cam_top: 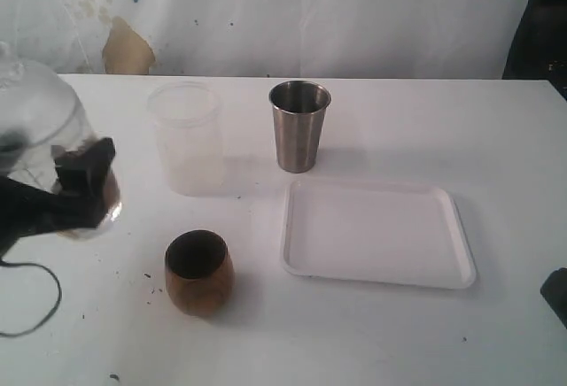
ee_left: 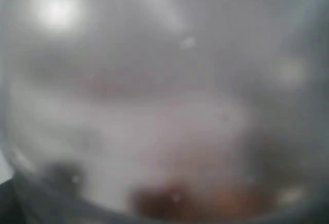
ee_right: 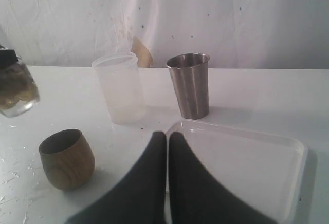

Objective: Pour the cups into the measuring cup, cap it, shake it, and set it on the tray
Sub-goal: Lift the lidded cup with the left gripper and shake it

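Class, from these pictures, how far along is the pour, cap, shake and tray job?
Looks done: some pouring, as the measuring cup holds brownish contents; the wooden cup and tumbler stand upright on the table. In hand: the left gripper holds the measuring cup off the table; whether it is capped is unclear. Left: setting it on the tray, which holds nothing yet. The right gripper is shut.

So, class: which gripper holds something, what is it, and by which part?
The left gripper clamps the tall clear plastic measuring cup by its side wall; the right gripper holds nothing.
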You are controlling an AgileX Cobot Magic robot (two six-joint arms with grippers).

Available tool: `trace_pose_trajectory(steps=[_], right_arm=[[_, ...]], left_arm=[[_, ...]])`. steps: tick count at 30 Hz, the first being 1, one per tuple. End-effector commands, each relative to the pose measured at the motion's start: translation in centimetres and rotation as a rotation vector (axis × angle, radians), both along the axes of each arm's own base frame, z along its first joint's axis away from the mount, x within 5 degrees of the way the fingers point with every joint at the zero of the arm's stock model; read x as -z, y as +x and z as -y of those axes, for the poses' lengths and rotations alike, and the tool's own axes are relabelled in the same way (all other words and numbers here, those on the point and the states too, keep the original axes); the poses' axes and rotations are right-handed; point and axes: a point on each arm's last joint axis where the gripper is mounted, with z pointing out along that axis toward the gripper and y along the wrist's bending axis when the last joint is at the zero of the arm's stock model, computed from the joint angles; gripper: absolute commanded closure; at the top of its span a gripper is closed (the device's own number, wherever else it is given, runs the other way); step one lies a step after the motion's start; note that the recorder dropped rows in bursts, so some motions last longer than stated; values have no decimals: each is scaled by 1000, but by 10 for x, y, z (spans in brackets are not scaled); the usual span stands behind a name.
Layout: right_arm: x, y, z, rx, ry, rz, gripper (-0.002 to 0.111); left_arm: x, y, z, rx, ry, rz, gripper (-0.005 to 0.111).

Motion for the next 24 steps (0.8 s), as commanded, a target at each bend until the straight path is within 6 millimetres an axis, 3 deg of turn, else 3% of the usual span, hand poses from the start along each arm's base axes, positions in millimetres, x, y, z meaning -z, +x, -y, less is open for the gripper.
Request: trace_pose_trajectory(steps=[1, 4, 6, 8, 10, 12, 14, 17, 18, 22, 23, 24], right_arm=[[2, 0, 0, -1, -9, 1, 107], [2, 0, 0, -1, -9, 1, 107], [2, 0, 0, -1, -9, 1, 107], [2, 0, 0, -1, -9, 1, 107], [2, 0, 0, -1, -9, 1, 107], [2, 0, 0, -1, -9, 1, 107], [2, 0, 0, -1, -9, 1, 107], [2, 0, 0, -1, -9, 1, 107], [2, 0, 0, -1, -9, 1, 107], [2, 0, 0, -1, -9, 1, 107], [2, 0, 0, -1, -9, 1, 107], [2, 0, 0, -1, -9, 1, 107]], left_arm=[[-15, 1, -35, -384, -210, -12, 107], [-27, -4, 1, 53, 151, 89, 107], [-29, -9, 14, 211, 286, 116, 107], [-33, -3, 4, 82, 147, 41, 107], [-34, 3, -23, -245, -84, -44, 107], [-32, 1, -39, -441, -232, -91, 107], [-35, 3, -27, -300, -104, -87, 107], [-38, -2, 4, 87, 318, 10, 107], [-39, -3, 7, 117, 319, 13, 107], [-39, 1, -29, -299, -209, -77, 107], [-37, 0, -33, -353, -328, -99, 107], [-38, 0, -29, -314, -333, -96, 107]])
